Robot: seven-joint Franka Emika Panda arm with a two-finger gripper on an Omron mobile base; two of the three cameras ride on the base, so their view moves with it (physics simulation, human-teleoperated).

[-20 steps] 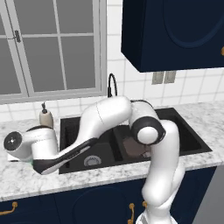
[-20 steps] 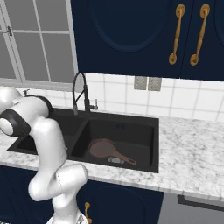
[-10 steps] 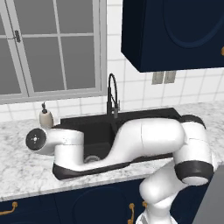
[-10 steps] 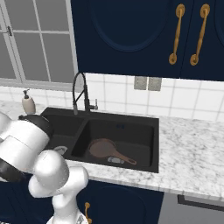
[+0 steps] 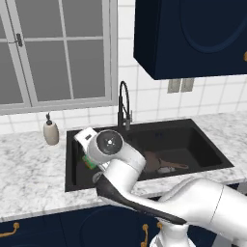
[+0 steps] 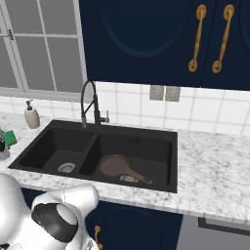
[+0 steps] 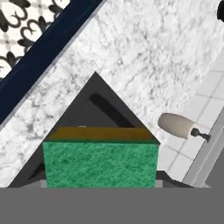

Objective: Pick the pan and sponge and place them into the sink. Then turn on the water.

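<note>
Sponge [image 7: 100, 162] fills the lower middle of your hand view, green face toward the camera, yellow layer along its top edge, long axis running across the picture. It sits right at the pincer, above a corner of the black sink [image 7: 94, 94]; you cannot tell how the jaws stand. Your left base view catches green [image 5: 89, 160] beside the wrist over the left basin. Your right base view adds the pan [image 6: 115, 165] in the right basin, handle pointing right and toward you.
</note>
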